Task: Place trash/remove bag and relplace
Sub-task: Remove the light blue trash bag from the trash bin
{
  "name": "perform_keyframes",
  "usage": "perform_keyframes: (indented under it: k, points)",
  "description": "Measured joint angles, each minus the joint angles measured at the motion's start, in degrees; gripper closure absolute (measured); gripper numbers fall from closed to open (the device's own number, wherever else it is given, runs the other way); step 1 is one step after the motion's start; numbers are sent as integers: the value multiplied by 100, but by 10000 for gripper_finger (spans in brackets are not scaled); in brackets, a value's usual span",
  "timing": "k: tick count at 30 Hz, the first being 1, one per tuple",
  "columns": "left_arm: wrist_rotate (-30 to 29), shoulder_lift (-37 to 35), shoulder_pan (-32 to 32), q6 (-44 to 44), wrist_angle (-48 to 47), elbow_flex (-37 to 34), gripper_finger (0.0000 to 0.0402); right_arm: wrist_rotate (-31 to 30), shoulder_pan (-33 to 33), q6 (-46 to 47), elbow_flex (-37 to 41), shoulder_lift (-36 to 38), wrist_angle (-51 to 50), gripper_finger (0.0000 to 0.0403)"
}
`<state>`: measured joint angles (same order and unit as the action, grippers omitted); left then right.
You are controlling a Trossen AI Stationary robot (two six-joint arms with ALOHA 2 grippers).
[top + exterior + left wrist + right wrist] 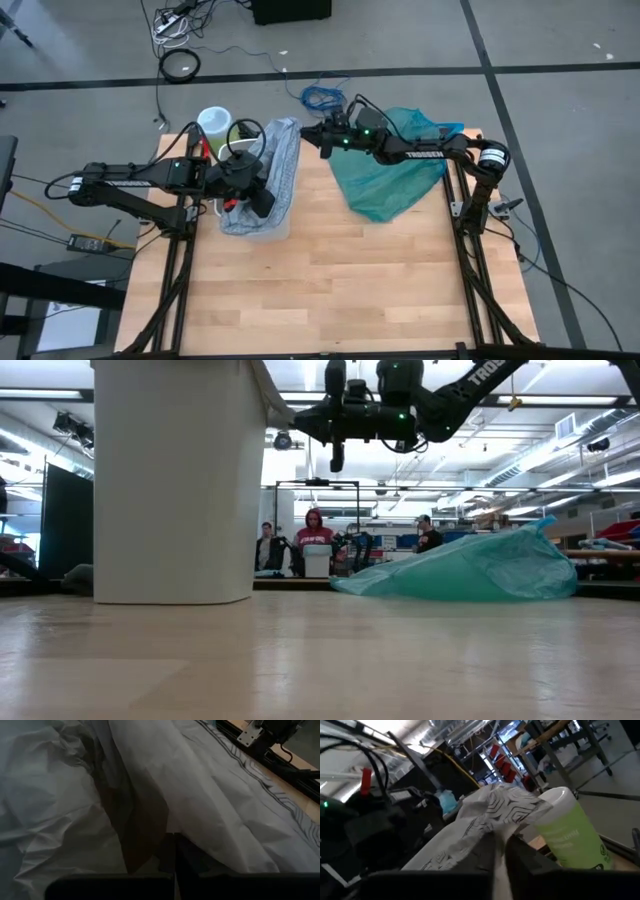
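Grey-white plastic, thin and crinkled, fills the left wrist view: this is the bag (pixel 210 805), and it sits in the white bin (pixel 175 480) near the far left part of the table (pixel 340 290). In the high view the bag's rim (pixel 280 150) stands up above the bin and leans toward the right arm.

The left gripper (pixel 258 198) is down at the mouth of the bin, against the liner. Its fingers look closed together, with a fold of plastic at their tips, but I cannot tell if they really pinch it.

The right gripper (pixel 312 138) is at the far edge of the bag. In its wrist view the two fingers meet on a corner of the liner (pixel 495 815), so it seems to hold that corner. A green wipes canister (pixel 570 830) stands just beside the bin, and the teal bag (pixel 395 165) lies under the right arm. No trash shows clearly; a brown shade inside the liner may be some.

I judge that the step is fitting the liner in the bin and spreading its rim over the edge. To do it well, the left arm should hold the liner at the bin while the right slowly pulls its rim out and down over the edge, then lets go, so the thin plastic does not tear and the bin does not tip.
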<state>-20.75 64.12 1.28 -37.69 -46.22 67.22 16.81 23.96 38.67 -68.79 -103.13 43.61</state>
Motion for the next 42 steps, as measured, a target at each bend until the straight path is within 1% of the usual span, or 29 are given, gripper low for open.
perform_keyframes:
  k: [1,4,7,11,15,18,21,25,28,36,39,42]
  points:
    - [0,0,0,0,0,0,394,-56,-31,-38,0,0,-4,391]
    - [0,0,0,0,0,0,394,-246,-73,163,0,0,-1,401]
    - [0,0,0,7,0,0,394,-471,-104,573,0,7,16,402]
    - [0,0,-2,15,-2,0,394,-919,-265,733,0,72,136,403]
    - [0,0,0,233,-8,0,394,-1435,-465,725,0,275,151,403]
    - [0,0,-2,311,-23,0,394,-1754,-651,505,0,522,141,403]
    - [-2,0,-1,313,-11,0,394,-1895,-825,360,-3,831,-159,403]
    - [-74,0,-2,317,0,0,394,-2131,-1126,-6,-4,1233,-871,403]
    - [-202,0,-4,332,1,0,394,-2305,-1354,-170,-4,1478,-1089,403]
    - [-287,0,-11,450,0,0,394,-2511,-1767,-315,-4,1932,-1078,403]
    - [-451,0,-11,451,6,0,394,-2500,-1934,-326,-32,2050,-1070,403]
    - [-608,0,-11,450,33,0,394,-2446,-2112,-383,-235,2063,-1088,403]
